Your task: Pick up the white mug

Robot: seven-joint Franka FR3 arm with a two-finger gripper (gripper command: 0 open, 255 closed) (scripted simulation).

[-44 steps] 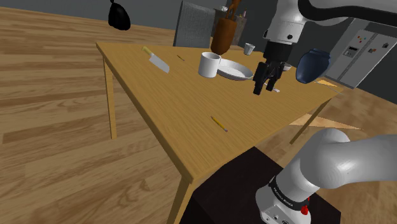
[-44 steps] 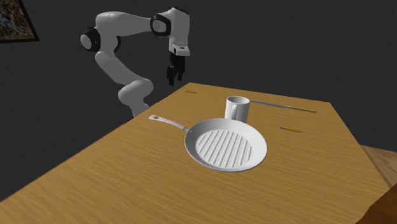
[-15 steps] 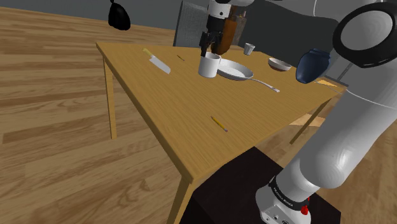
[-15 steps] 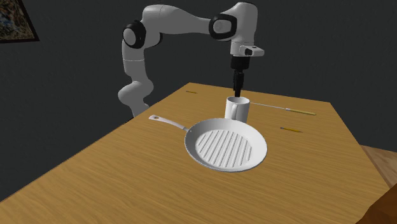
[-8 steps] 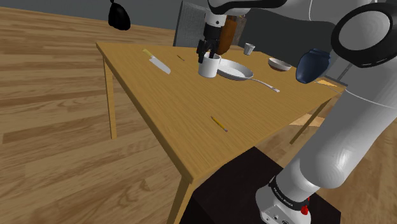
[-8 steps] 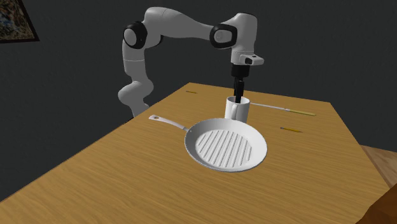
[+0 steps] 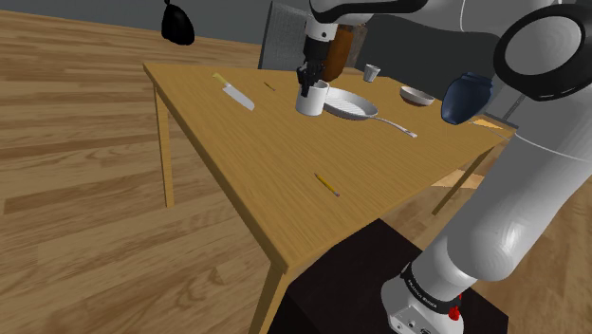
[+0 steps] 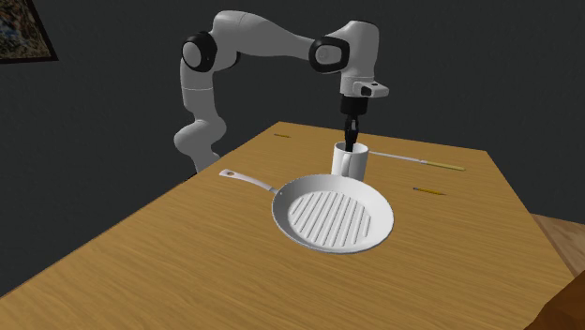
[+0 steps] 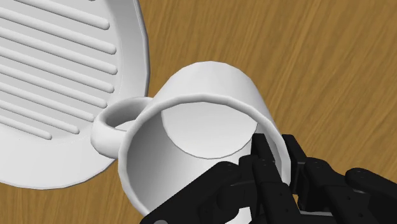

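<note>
Sank slightly lower than half a second earlier. Pinched gripper (image 9: 275, 147) narrow across smooth cylindrical wall of white mug (image 8: 349, 164), opposite loop handle (image 9: 109, 130); upright on wood-grain table (image 8: 187, 234), just beside round ridged pan (image 8: 333, 220).

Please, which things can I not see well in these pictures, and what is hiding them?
1. Claw, second exterior view: its tip is behind the rim of the mug, so the mug's wall hides it.
2. Pan, wrist view: its handle and far side are cut off by the picture's edge.
3. Thin yellow stick on the table, shoulder view: too small to name.
4. Brown thing beyond the table, shoulder view: the arm covers part of it.
</note>
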